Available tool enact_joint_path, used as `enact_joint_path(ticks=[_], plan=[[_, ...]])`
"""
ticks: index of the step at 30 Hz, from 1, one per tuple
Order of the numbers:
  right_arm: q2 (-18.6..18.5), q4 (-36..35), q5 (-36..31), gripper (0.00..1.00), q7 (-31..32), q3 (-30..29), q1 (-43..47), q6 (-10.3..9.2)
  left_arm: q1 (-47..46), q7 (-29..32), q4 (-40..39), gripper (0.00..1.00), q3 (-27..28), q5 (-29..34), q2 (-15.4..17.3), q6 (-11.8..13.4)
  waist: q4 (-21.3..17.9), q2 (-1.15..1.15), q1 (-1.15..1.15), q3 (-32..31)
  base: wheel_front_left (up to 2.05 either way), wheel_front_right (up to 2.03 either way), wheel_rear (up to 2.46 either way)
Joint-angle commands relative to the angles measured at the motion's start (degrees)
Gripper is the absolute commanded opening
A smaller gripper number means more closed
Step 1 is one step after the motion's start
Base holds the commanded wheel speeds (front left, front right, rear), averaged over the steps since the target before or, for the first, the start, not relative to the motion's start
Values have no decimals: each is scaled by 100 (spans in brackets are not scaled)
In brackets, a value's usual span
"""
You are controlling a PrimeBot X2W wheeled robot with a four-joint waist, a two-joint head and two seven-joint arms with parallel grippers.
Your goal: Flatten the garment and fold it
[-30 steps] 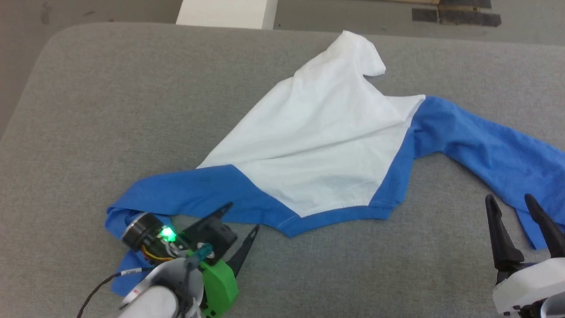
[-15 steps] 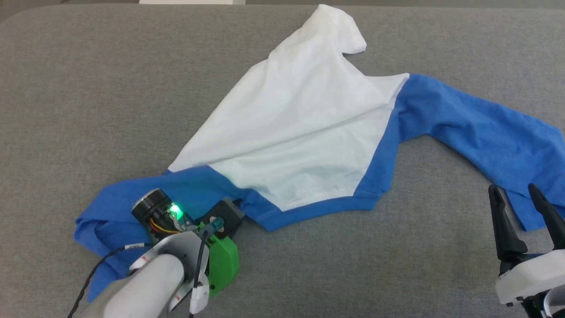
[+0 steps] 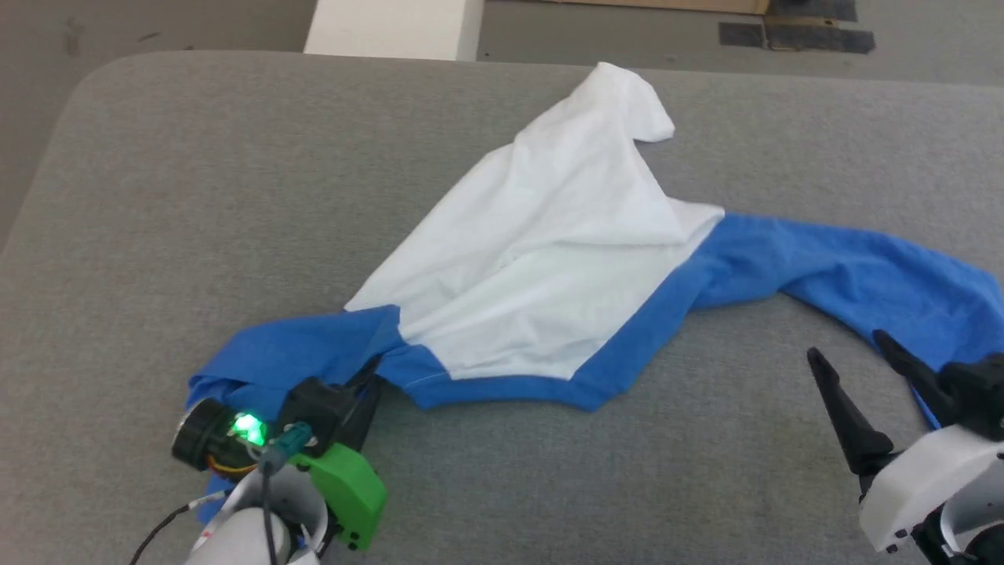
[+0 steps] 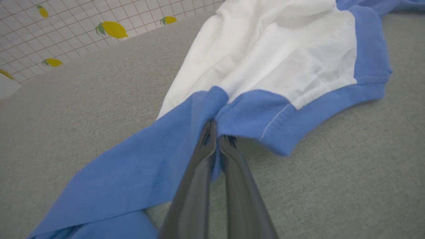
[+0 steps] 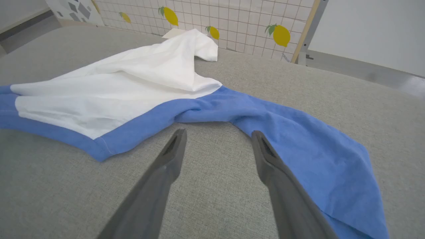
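Down at the near left, the left gripper [image 4: 215,134] is clenched on the shirt [image 3: 549,259], its two dark fingers pinching a fold of blue cloth right where the blue edge meets the white panel. Blue fabric bunches beside and under that wrist. From there the shirt sprawls across the grey table [image 3: 196,196], wrinkled and not flat: the white panel runs up to a peak near the far edge, and a long blue sleeve trails off to the right. The right gripper [image 3: 847,349] sits at the near right with its fingers spread wide, grasping nothing, just beside that sleeve's end.
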Motion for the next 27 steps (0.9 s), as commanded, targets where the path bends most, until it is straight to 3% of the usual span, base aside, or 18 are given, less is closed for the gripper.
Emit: enact_joint_path(ticks=[1,6,13,19,27], plan=[[-289,7,125,100,178,140,-185,-8,110,-9,-126,0,80,-54,100,76,236,0,0,-130,0,0,0],[-1816,48,422,100,763,960,-650,-8,225,48,-485,0,182,-138,179,203,464,0,0,60,0,0,0],[-3269,74,721,100,895,2374,-1694,-8,35,25,-575,0,9,-157,-107,150,814,0,0,485,0,0,0],[-4108,217,777,100,925,3819,-2636,-8,-265,-37,-416,0,-170,-135,-382,24,1097,0,0,797,0,0,0],[-4528,738,681,100,792,5233,-3831,-8,-514,-141,-292,0,-309,-116,-633,-40,1352,0,0,1155,0,0,0]])
